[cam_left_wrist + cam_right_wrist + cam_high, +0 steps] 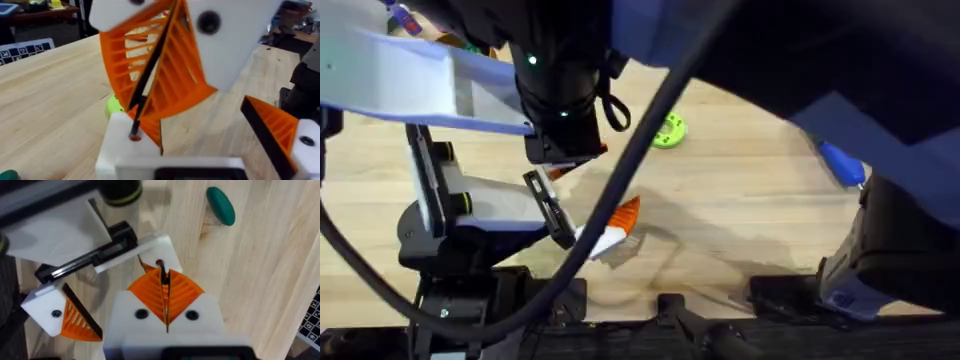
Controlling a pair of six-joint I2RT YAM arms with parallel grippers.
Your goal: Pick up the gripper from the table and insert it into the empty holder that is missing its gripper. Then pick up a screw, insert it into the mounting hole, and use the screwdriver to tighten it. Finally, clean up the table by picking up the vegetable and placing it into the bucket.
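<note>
Two arms are shown meeting over the wooden desk [760, 220], near the middle of its near edge. The right gripper [164, 280] is seen clenched: its two orange ribbed fingers [182, 292] are pressed flat together so that their black edges form one line. A small dark, red-tinged item, taken to be the screw [160, 263], is pinched at their tips. The screw is set against the top of the holder [156, 247], a white angular block carried on the black rail of the left arm's hand.

The left gripper [192, 125] is held spread wide, with nothing grasped between its two sides. One side is formed by the holder and the other by an orange wedge finger on a white base [280, 132], well apart from it. An orange sliver [145, 266] is seen just beside the holder; whether it is the small fingertip seated there cannot be told.

The vegetable [221, 205], dark green and oval, is seen lying on the bare wood, apart from both grippers. A bright green disc [669, 131] lies farther back, toward the middle of the desk.
</note>
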